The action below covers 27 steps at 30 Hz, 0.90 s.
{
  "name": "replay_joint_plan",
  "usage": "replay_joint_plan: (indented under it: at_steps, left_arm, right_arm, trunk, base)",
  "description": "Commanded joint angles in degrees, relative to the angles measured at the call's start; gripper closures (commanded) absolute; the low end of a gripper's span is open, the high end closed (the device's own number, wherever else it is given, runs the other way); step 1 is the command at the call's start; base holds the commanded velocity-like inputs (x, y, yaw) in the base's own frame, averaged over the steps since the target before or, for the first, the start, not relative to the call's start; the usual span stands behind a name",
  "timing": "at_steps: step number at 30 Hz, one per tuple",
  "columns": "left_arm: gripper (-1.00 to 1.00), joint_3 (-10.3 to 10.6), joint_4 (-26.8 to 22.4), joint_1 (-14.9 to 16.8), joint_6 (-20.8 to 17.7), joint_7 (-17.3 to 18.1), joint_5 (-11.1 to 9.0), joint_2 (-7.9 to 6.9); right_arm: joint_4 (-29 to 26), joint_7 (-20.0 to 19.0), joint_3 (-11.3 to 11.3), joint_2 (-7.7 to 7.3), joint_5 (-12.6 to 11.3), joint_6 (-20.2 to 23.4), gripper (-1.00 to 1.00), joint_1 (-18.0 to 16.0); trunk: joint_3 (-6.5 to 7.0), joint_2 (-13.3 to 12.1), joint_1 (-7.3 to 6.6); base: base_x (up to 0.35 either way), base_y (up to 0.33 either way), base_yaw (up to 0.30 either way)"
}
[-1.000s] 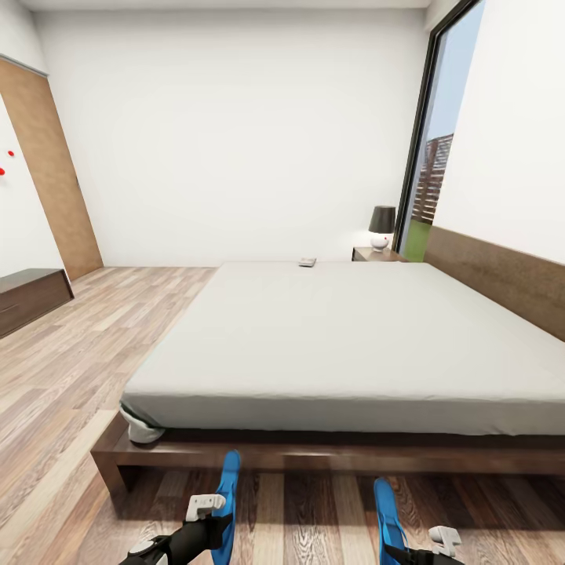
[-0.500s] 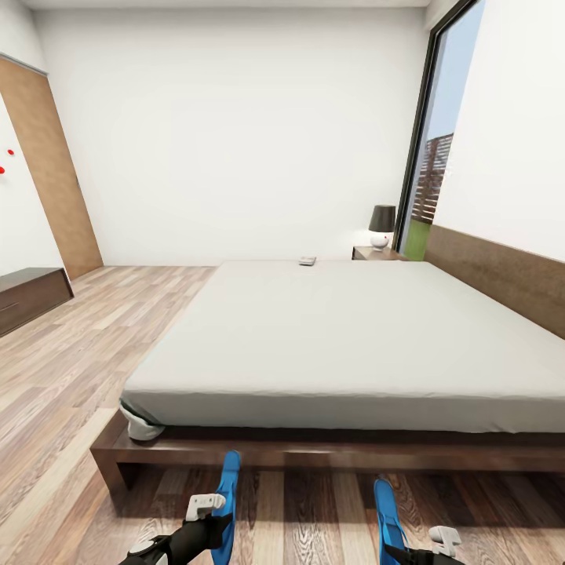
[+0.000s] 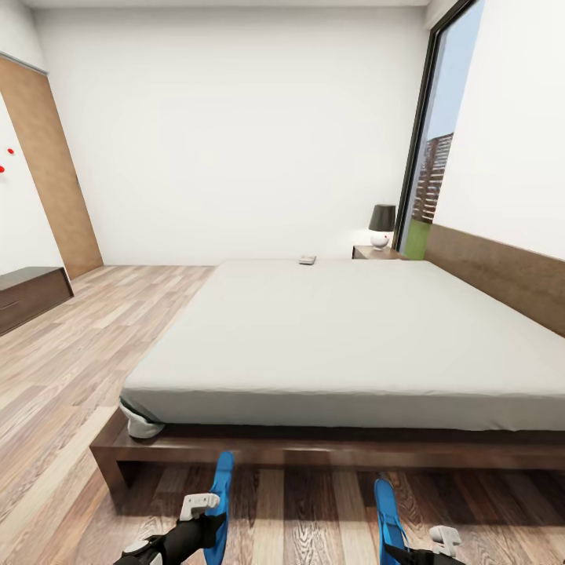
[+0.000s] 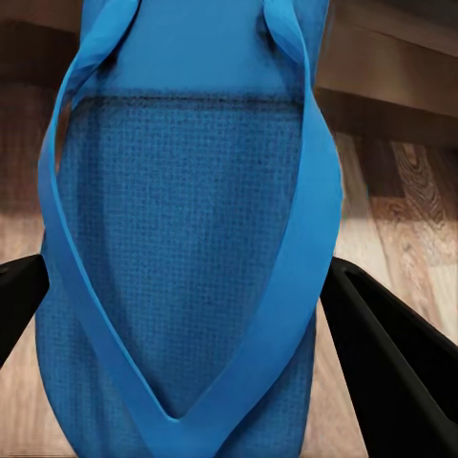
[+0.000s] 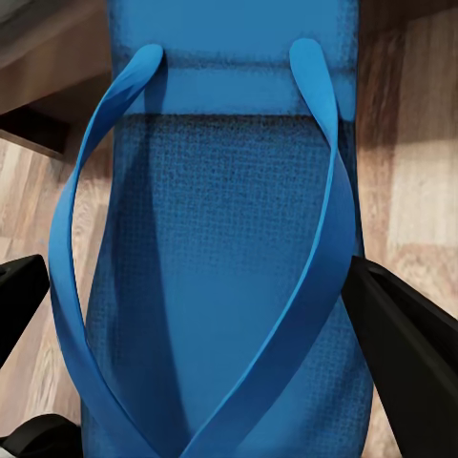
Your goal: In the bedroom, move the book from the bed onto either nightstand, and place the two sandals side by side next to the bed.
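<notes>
Both hands loaded. My left gripper point(image 3: 205, 508) is clamped on one sandal point(image 3: 219, 502), my right gripper point(image 3: 424, 545) on the other sandal point(image 3: 388, 518). In the left wrist view the blue sole point(image 4: 181, 258) sits between my dark fingers point(image 4: 391, 363), straps up; the right wrist view gives the same, sole point(image 5: 224, 277) between fingers point(image 5: 410, 353).

Step in hand, as I judge it: lay the pair down on the floor point(image 3: 298, 518) beside the bed point(image 3: 345, 337).

- Both heels point at the bed frame point(image 3: 329, 451) — good. The two soles hang well apart, so I should draw them inward until they lie near and parallel.
- Lower flat, heels and toes level, and let go only once each sole rests on the planks. A drop from height may bounce one askew.
- Keep the heels clear of the frame so neither slides under it.

Surface: wood planks, light brown, darker in the bed's shadow. Hard and smooth, I expect — thin soles could skid if nudged on withdrawal.

Room: white walls, brown door point(image 3: 47, 173) at left, low dark cabinet point(image 3: 31, 294) beside it, tall dark-framed window point(image 3: 439, 149) at right. The book point(image 3: 307, 260) lies at the mattress's far edge, with the nightstand point(image 3: 377, 253) and its lamp point(image 3: 382, 226) just beyond — that job is not yet done.
</notes>
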State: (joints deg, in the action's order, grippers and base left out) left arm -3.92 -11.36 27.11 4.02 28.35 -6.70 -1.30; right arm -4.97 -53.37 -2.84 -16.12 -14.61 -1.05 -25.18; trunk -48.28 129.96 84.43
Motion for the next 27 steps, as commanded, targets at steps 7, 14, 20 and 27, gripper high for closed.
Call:
replay_joint_plan:
  at_steps: [7, 14, 20, 27]
  left_arm:
    - [1.00, -0.24, -0.12, 0.05, 0.18, -13.53, -0.02, -0.44]
    - [1.00, -0.13, -0.23, 0.05, -0.02, -17.70, 0.12, -0.38]
    - [1.00, -0.13, -0.24, 0.05, -0.17, -18.87, 0.19, -0.44]
    - [1.00, -0.17, -0.26, 0.05, -0.29, -25.07, 0.20, -0.68]
  right_arm:
    - [0.05, -0.59, -0.47, -2.78, 0.11, 0.08, 1.00, -0.04]
    - [0.05, -1.00, -0.53, -7.12, 0.02, 0.62, 1.00, -0.04]
    - [0.07, -1.26, -0.53, -11.24, -3.10, 0.93, 1.00, -0.04]
    - [0.09, -4.00, -0.50, -12.10, -7.55, 0.96, 1.00, -0.04]
  trunk:
    - [-1.14, 2.45, 1.31]
    - [-1.50, 3.25, 1.75]
    - [-2.57, 5.65, 3.07]
    - [-3.83, 8.46, 4.61]
  base:
    - [0.000, 0.000, 0.000]
    - [0.000, 0.000, 0.000]
    - [0.000, 0.000, 0.000]
    - [0.000, 0.000, 0.000]
